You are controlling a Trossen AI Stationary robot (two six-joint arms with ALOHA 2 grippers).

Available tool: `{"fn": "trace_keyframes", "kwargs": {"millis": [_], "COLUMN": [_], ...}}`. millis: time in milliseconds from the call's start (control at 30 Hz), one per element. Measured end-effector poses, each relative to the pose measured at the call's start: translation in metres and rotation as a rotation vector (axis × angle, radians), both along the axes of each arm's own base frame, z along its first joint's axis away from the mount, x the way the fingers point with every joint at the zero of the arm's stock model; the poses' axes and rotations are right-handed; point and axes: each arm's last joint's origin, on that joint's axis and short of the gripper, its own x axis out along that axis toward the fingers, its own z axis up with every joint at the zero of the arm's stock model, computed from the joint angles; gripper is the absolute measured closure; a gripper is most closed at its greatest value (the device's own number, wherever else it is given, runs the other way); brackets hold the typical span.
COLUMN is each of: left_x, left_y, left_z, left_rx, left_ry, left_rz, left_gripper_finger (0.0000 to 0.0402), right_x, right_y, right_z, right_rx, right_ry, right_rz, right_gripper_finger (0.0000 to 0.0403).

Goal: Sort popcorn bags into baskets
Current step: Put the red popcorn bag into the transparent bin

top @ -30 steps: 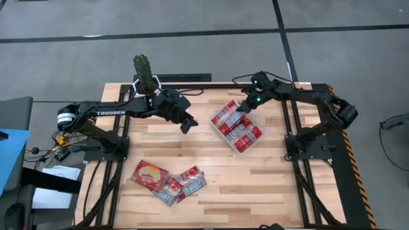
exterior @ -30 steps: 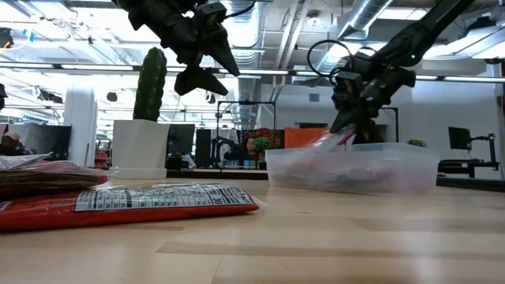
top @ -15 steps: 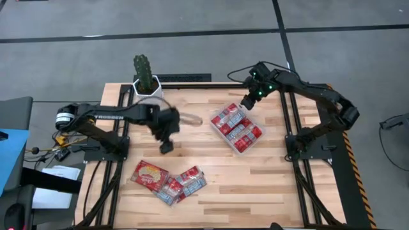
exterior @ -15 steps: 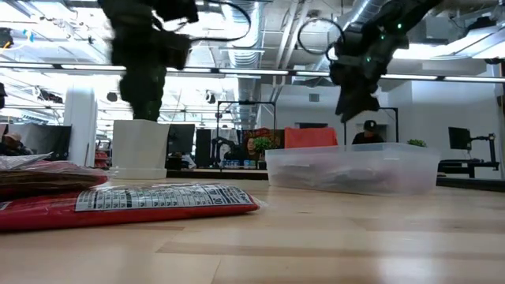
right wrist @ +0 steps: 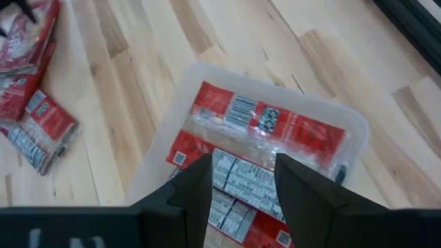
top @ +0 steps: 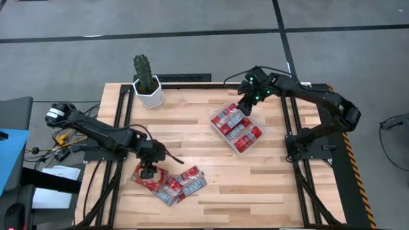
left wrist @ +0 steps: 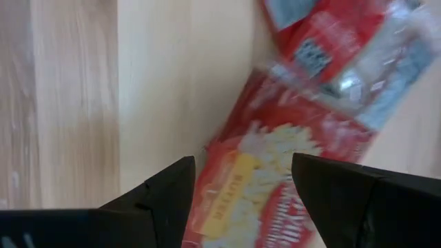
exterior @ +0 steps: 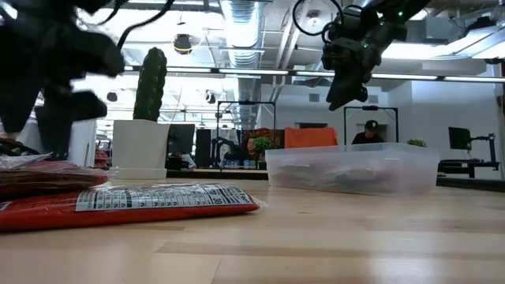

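Pale wooden table (top: 211, 185) bears a clear tray (top: 214, 125) with several popcorn bags (top: 238, 126) inside; the right gripper (top: 243, 107), fingers apart and empty, has lifted above it since releasing one. The left gripper (top: 147, 171), fingers open, has swung down onto the loose bags (top: 180, 184) near the front-left corner, likely for the next pick.

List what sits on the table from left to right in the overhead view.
Left gripper over the loose popcorn bags → cactus pot, farther back → clear tray of packed bags → right gripper above the tray's far end.
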Motion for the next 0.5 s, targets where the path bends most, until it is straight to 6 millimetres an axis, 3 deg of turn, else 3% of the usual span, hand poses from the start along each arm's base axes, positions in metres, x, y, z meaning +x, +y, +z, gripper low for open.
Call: {"fn": "trace_keyframes", "kwargs": {"millis": [367, 500], "left_x": [-0.021, -0.028], "left_y": [0.003, 0.005], "left_z": [-0.048, -0.062], "left_rx": [-0.023, -0.028], "left_ry": [0.004, 0.08], "left_rz": [-0.091, -0.091], "left_gripper_finger": [0.0172, 0.021], "right_x": [0.001, 0.002], "right_y": [0.001, 0.003], "right_z": [0.0, 0.0], "right_rx": [0.007, 0.011], "right_ry": [-0.003, -0.004], "right_rz": [-0.004, -0.002], "right_gripper_finger": [0.0219, 0.0226]}}
